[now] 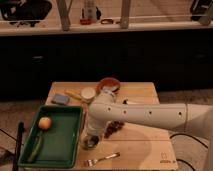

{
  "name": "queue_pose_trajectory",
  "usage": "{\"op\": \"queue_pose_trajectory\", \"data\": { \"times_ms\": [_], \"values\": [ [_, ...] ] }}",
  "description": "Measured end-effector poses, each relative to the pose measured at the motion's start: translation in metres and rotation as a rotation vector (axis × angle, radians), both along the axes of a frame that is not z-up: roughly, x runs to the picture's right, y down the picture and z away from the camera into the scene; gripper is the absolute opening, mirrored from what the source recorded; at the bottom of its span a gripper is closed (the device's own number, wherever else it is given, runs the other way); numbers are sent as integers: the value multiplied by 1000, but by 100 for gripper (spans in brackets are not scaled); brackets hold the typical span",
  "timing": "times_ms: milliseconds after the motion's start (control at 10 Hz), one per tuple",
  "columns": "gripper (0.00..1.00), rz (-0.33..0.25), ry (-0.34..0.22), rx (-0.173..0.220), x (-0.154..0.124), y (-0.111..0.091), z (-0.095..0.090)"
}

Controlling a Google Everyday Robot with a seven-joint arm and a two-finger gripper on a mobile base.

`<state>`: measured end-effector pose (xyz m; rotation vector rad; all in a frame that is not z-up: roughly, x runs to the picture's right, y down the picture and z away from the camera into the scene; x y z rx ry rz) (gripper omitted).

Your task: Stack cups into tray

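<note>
arm (150, 116): extended level from right of view | wrist (99, 112): bent downward | gripper (91, 139): low, pointing down, fingers closed
</note>
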<state>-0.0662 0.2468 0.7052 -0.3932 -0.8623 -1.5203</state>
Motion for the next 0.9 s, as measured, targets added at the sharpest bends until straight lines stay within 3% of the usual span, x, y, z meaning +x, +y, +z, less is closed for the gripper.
{"op": "queue_pose_trajectory", "data": {
  "times_ms": [900],
  "values": [
    [0, -46, -17, 22, -10, -15, -14]
  ]
}}
